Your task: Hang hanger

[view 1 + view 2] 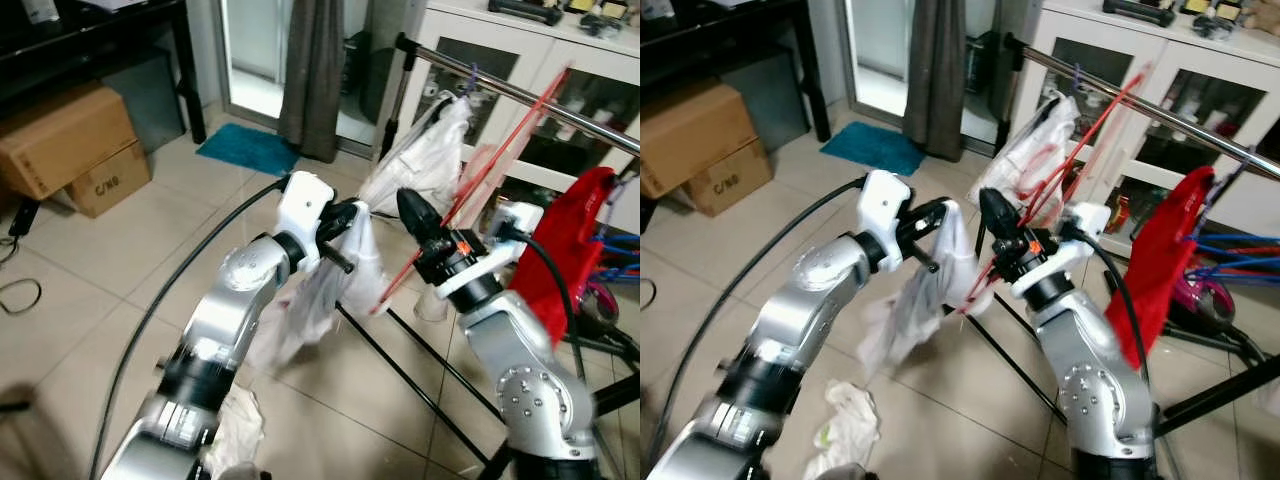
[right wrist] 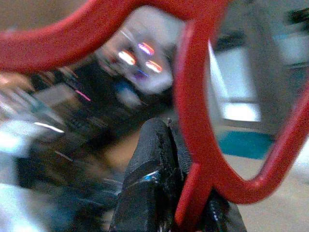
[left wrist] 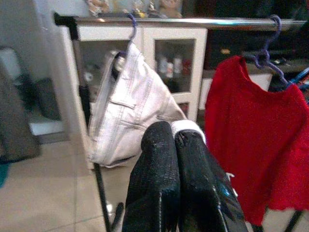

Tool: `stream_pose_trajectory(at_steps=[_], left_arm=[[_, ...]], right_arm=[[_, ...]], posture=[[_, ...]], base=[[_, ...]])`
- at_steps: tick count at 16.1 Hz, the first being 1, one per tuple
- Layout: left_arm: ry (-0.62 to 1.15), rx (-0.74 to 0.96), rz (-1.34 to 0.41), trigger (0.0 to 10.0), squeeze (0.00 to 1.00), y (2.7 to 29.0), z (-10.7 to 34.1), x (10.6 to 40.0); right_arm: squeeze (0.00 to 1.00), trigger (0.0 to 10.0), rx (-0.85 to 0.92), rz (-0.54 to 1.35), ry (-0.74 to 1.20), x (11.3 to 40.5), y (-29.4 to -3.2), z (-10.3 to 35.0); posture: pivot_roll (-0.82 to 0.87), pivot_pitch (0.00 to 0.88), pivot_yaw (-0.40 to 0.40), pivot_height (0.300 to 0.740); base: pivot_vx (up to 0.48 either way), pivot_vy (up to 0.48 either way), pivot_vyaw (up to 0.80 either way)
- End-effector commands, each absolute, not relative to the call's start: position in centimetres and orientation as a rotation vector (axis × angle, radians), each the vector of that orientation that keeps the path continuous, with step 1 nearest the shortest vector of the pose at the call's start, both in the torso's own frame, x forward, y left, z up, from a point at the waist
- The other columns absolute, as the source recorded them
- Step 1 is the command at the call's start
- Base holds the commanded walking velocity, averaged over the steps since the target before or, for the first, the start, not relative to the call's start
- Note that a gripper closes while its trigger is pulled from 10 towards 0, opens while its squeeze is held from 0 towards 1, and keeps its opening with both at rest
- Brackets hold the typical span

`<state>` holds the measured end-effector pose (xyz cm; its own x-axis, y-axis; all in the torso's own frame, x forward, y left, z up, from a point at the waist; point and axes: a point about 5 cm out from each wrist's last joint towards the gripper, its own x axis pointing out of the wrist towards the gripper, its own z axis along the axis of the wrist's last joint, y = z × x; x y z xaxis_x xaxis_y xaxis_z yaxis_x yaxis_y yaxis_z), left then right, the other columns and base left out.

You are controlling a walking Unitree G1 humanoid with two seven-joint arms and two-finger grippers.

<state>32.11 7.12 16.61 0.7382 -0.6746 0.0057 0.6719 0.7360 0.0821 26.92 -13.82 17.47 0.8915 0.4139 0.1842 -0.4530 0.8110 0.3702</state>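
Observation:
My right gripper point(image 1: 410, 205) is shut on the lower bar of a red plastic hanger point(image 1: 500, 150). The hanger slants up from the fingers toward the metal rail point(image 1: 520, 92) of a clothes rack. In the right wrist view the red hanger point(image 2: 193, 96) crosses right over the closed fingers point(image 2: 154, 159). My left gripper point(image 1: 350, 213) is raised beside it and shut on a white garment point(image 1: 320, 290), which hangs limp below. A white garment on a purple hanger point(image 3: 128, 111) and a red top point(image 3: 256, 140) hang on the rail.
The rack's black legs point(image 1: 420, 390) run across the tiled floor under my arms. A white cloth point(image 1: 238, 425) lies on the floor by my left arm. A white glass-door cabinet point(image 1: 560, 60) stands behind the rack. Cardboard boxes point(image 1: 70, 145), a teal mat point(image 1: 248, 148) and a grey curtain point(image 1: 312, 70) stand to the left.

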Motion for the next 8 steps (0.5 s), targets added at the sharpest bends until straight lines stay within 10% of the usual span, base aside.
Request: stream_pose_trajectory(at_steps=[1,2,4,8], left_arm=[[-0.025,0.088,-0.676,0.0,0.00,8.3,16.7,31.8],[-0.011,0.087,-0.638,0.0,0.00,9.1,16.4,31.5],[0.115,0.045,-0.418,10.0,0.00,13.3,13.9,29.5],[0.130,0.037,-0.334,10.0,0.00,14.3,13.0,28.3]], right_arm=[[0.00,10.0,0.255,0.353,-0.043,26.8,-15.3,16.3],[0.00,10.0,0.216,0.318,0.007,26.5,-15.9,15.5],[0.00,10.0,0.129,0.204,0.173,23.9,-18.2,12.6],[0.00,10.0,0.099,0.206,0.185,22.9,-18.1,12.0]], posture=[[0.02,0.000,-0.031,0.740],[0.01,0.000,-0.031,0.740],[0.01,0.000,-0.041,0.740],[0.01,0.000,-0.043,0.740]], base=[[0.000,0.000,0.00],[0.000,0.000,0.00],[0.000,0.000,-0.39],[0.000,0.000,-0.79]])
